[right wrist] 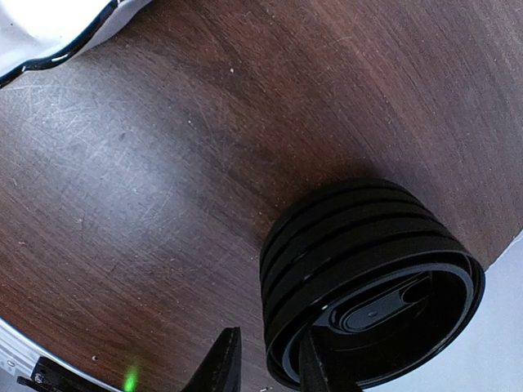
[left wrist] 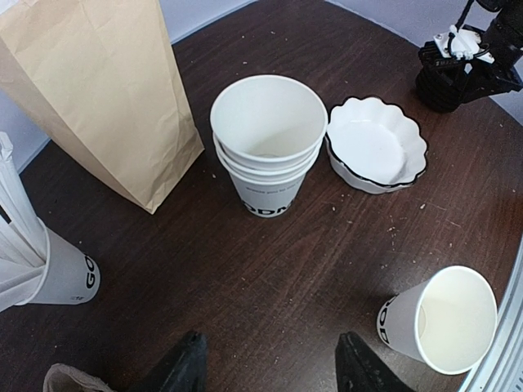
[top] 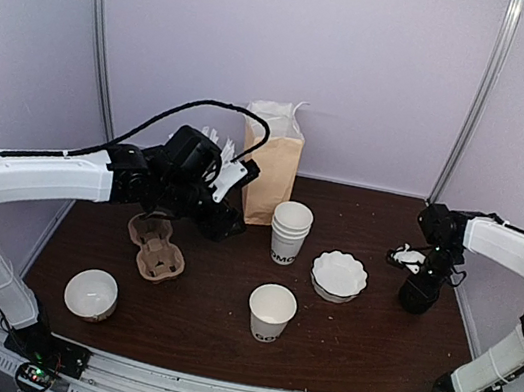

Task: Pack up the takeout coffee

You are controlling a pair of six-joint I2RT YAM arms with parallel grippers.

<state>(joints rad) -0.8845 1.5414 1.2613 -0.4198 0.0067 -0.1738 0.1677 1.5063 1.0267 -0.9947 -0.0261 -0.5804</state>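
No lidded cup shows in any view. A lidless white cup with dark lettering [top: 271, 311] stands alone at the front middle; it also shows in the left wrist view [left wrist: 441, 318]. A stack of lidless cups [top: 289, 231] [left wrist: 270, 139] stands beside a brown paper bag [top: 270, 162] [left wrist: 98, 90]. A stack of black lids [top: 416, 298] [right wrist: 368, 278] sits at the right. My right gripper [top: 418, 283] [right wrist: 270, 367] straddles the top lid's rim, one finger inside and one outside, with a small gap. My left gripper [top: 224, 222] [left wrist: 270, 363] is open and empty above bare table near the cup stack.
A pulp cup carrier [top: 156, 249] lies left of centre. A white scalloped bowl [top: 339, 276] [left wrist: 376, 147] sits right of the cup stack. A small white bowl [top: 91, 293] is at the front left. A cup holding white wrapped sticks [left wrist: 57, 273] stands behind my left arm.
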